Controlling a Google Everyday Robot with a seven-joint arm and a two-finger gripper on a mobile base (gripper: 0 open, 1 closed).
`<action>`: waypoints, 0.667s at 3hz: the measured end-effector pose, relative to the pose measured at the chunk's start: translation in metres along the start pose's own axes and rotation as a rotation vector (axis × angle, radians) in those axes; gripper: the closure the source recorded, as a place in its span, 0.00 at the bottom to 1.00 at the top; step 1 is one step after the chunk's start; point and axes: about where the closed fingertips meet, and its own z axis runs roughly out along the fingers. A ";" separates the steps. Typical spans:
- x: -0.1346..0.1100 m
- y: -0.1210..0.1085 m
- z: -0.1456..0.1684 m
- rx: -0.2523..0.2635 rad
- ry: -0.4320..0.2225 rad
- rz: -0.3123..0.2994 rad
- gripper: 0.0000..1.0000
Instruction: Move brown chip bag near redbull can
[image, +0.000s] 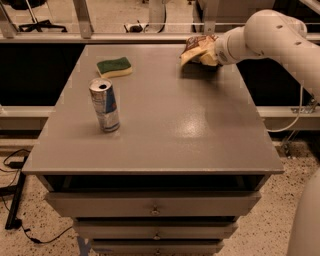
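The brown chip bag (196, 48), crinkled with tan-yellow edges, rests on the table's far right corner and casts a shadow on the top below it. My gripper (210, 53) is at the bag's right end and is closing on it; the white arm reaches in from the right. The redbull can (105, 105) stands upright on the left side of the table, well apart from the bag.
A green-and-yellow sponge (115, 66) lies at the far left of the grey table (170, 130). The table has drawers below its front edge. A metal rail runs behind the table. Cables lie on the floor at the left.
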 end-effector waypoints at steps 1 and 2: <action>-0.011 0.006 -0.017 -0.001 -0.035 -0.049 0.84; -0.035 0.027 -0.043 -0.052 -0.114 -0.134 1.00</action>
